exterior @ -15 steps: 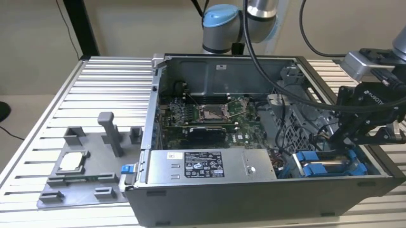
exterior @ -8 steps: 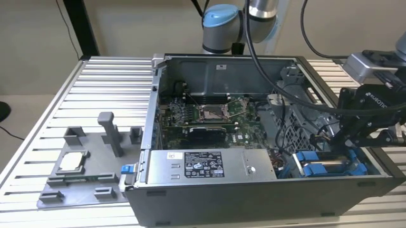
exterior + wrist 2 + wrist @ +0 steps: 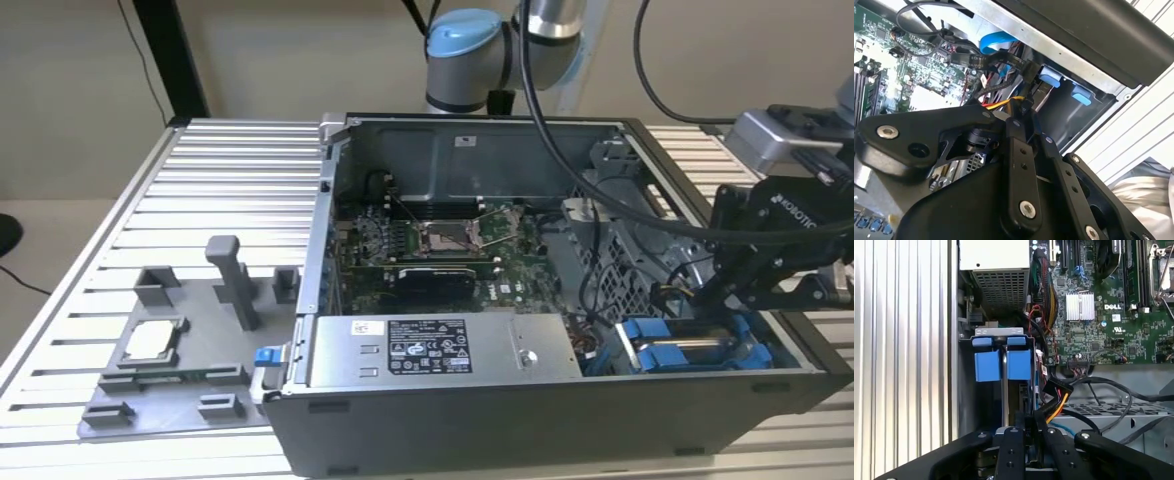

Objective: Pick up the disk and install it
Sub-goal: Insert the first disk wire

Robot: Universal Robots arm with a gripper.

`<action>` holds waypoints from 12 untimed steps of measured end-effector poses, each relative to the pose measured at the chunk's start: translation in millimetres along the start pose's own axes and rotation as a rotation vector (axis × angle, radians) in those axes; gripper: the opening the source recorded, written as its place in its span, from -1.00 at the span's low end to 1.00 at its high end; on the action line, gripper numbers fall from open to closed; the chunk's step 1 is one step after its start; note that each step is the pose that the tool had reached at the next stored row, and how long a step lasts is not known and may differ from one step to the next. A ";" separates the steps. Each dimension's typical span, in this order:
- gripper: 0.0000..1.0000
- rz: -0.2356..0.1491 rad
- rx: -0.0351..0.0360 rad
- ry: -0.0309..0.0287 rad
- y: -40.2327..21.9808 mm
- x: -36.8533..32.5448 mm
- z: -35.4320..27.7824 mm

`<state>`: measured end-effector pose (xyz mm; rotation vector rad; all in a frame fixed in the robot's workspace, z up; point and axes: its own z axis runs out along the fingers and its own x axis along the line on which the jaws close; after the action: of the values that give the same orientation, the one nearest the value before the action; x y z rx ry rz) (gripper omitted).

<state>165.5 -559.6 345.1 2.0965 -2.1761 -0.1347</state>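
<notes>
Blue brackets mark the disk (image 3: 681,352), seated in the drive bay at the case's (image 3: 534,430) corner on the exterior view's right, with the gripper (image 3: 731,300) lowered just above it; the case sits on the slatted counter (image 3: 214,200). In the second wrist view, the gripper's (image 3: 1029,112) fingers (image 3: 1019,165) look pressed close together, though whether they grasp anything I cannot tell. In the first wrist view, the disk (image 3: 1003,362) stands on edge in its bay, beside the motherboard (image 3: 1104,315).
</notes>
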 end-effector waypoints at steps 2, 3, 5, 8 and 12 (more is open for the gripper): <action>-1.00 0.000 -0.0001 -0.0001 0.0 0.0 0.0; -1.00 0.000 -0.0002 -0.0001 0.0 0.0 0.0; -1.00 0.000 -0.0002 -0.0001 -0.4 0.0 0.0; -1.00 0.000 -0.0002 -0.0001 -1.9 0.0 -0.1; -1.00 0.000 -0.0003 0.0000 -3.7 -0.1 0.3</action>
<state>169.1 -559.7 344.2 2.0963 -2.1760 -0.1350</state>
